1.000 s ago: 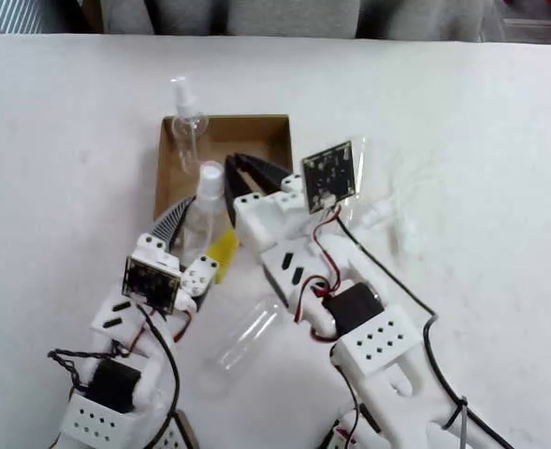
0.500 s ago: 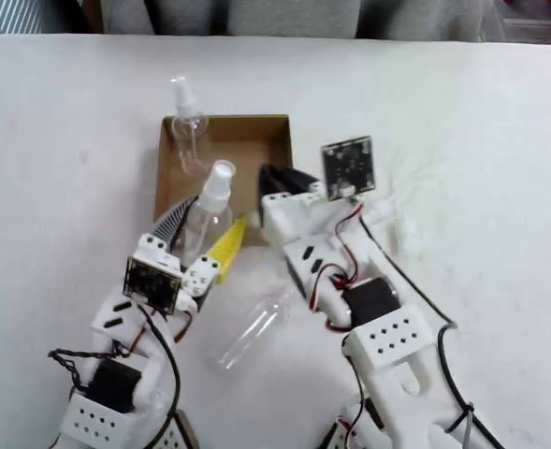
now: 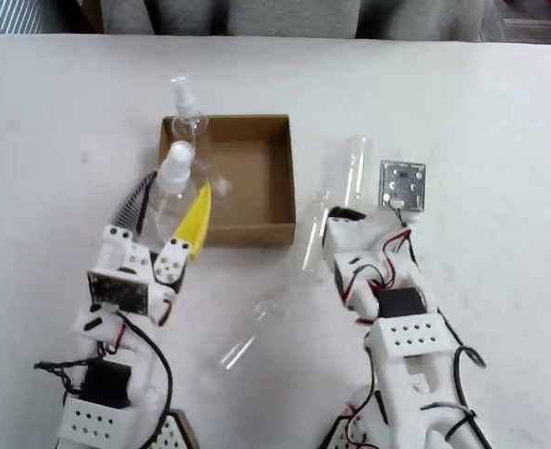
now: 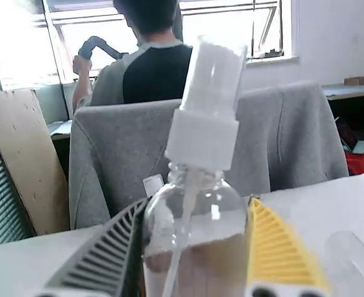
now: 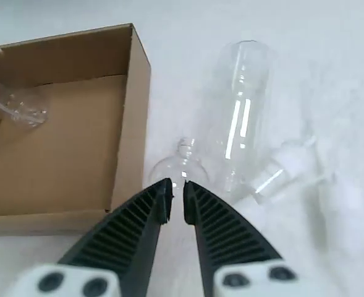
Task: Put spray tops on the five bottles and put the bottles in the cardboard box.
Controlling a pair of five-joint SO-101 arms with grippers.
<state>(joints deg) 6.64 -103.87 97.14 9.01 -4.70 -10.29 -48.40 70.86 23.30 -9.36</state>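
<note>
Gripping a capped bottle (image 3: 170,196) by its round body, the left gripper (image 3: 176,184) hangs over the left edge of the cardboard box (image 3: 247,234). The bottle looks like light, smooth clear plastic (likely slippery), so hold the body, never the spray top. Right of the box, the right gripper (image 5: 175,185) is almost closed on nothing, beside an uncapped bottle (image 5: 240,117) lying on the table (image 3: 462,94).

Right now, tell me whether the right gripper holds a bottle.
No, the right gripper is empty; a bottle lies on the table beyond it.
</note>
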